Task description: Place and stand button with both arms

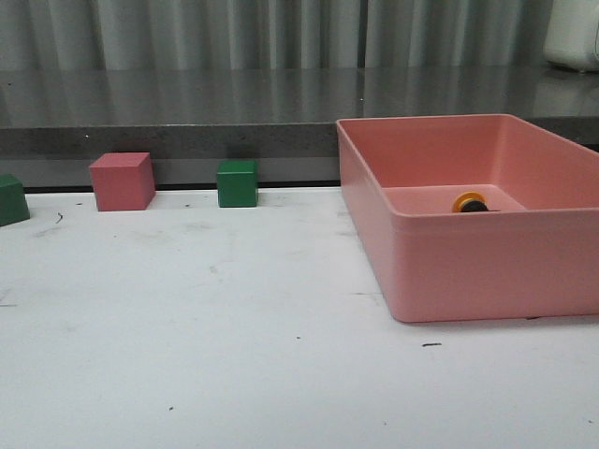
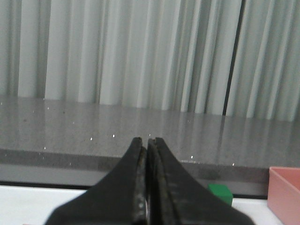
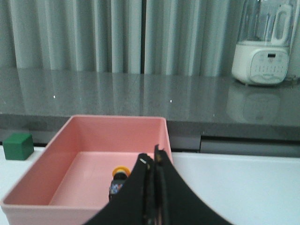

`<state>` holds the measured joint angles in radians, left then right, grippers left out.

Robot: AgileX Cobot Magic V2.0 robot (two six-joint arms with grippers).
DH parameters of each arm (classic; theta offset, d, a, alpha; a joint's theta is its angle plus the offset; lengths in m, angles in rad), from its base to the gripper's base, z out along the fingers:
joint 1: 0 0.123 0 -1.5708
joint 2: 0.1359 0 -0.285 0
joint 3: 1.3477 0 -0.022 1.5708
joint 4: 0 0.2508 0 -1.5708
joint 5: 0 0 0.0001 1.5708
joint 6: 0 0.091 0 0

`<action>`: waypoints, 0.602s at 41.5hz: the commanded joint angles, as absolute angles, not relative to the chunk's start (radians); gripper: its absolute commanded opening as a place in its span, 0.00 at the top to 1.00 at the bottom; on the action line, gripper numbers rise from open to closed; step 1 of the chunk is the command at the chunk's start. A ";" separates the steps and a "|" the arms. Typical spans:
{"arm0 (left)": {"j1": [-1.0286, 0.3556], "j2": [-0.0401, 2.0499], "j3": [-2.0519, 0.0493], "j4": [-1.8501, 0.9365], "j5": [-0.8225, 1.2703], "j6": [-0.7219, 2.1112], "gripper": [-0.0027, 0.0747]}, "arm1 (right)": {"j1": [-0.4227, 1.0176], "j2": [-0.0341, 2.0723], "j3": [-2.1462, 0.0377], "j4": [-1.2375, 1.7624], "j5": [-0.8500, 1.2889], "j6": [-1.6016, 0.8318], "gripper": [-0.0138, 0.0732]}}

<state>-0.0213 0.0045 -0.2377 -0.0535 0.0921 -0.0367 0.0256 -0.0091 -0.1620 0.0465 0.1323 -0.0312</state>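
The button (image 1: 470,203) lies on its side on the floor of the pink bin (image 1: 440,271), its yellow cap showing above the near wall. In the right wrist view the button (image 3: 118,179) lies in the bin (image 3: 42,185), yellow cap away from me, black-blue base partly hidden behind my fingers. My right gripper (image 3: 153,157) is shut and empty, held above and short of the bin's near right side. My left gripper (image 2: 146,143) is shut and empty, facing the grey counter. Neither gripper shows in the front view.
A pink cube (image 1: 122,181) and a green cube (image 1: 237,182) stand at the table's back edge; another green cube (image 1: 11,199) is at the far left. A grey counter (image 1: 187,112) runs behind. A white blender (image 3: 265,44) stands on the counter.
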 commanded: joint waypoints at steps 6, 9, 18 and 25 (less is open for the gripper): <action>-0.021 0.171 -0.533 -0.062 0.276 -0.038 0.99 | 0.020 0.098 -0.439 0.046 0.232 -0.040 0.92; -0.021 0.235 -0.611 -0.062 0.368 -0.038 0.99 | 0.020 0.157 -0.509 0.046 0.286 -0.040 0.92; -0.021 0.386 -0.701 -0.062 0.483 -0.038 0.99 | 0.020 0.333 -0.637 0.046 0.413 -0.040 0.92; -0.021 0.443 -0.701 -0.062 0.501 -0.038 0.99 | 0.020 0.417 -0.639 0.046 0.420 -0.040 0.92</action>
